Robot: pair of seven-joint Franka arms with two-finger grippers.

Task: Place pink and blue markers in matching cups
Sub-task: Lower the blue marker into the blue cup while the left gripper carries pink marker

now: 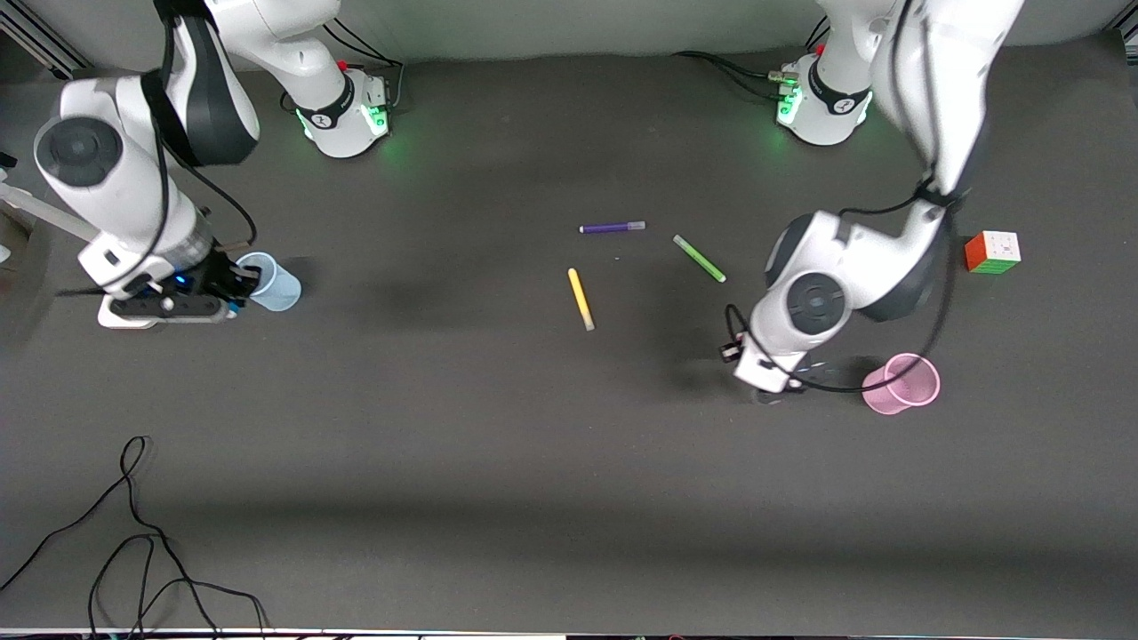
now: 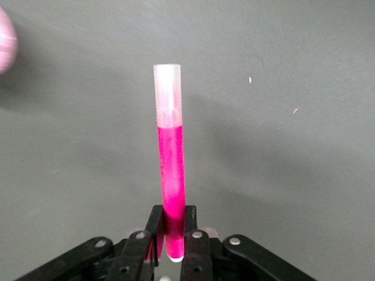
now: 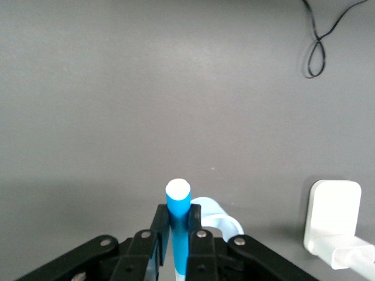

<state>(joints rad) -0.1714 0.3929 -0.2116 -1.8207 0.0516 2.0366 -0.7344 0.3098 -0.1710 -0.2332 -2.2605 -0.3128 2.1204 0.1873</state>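
Both grippers you run are clamped on markers. Your right gripper [image 3: 176,234] pinches the blue marker [image 3: 177,222] over the pale blue cup [image 1: 271,281]. Your left gripper [image 2: 173,234] pinches the pink marker [image 2: 170,170] beside the pink cup [image 1: 902,384], bare table around.

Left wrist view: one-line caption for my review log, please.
Left gripper shut on the pink marker, pale capped end pointing away over the dark table, pink cup just at the frame's edge.
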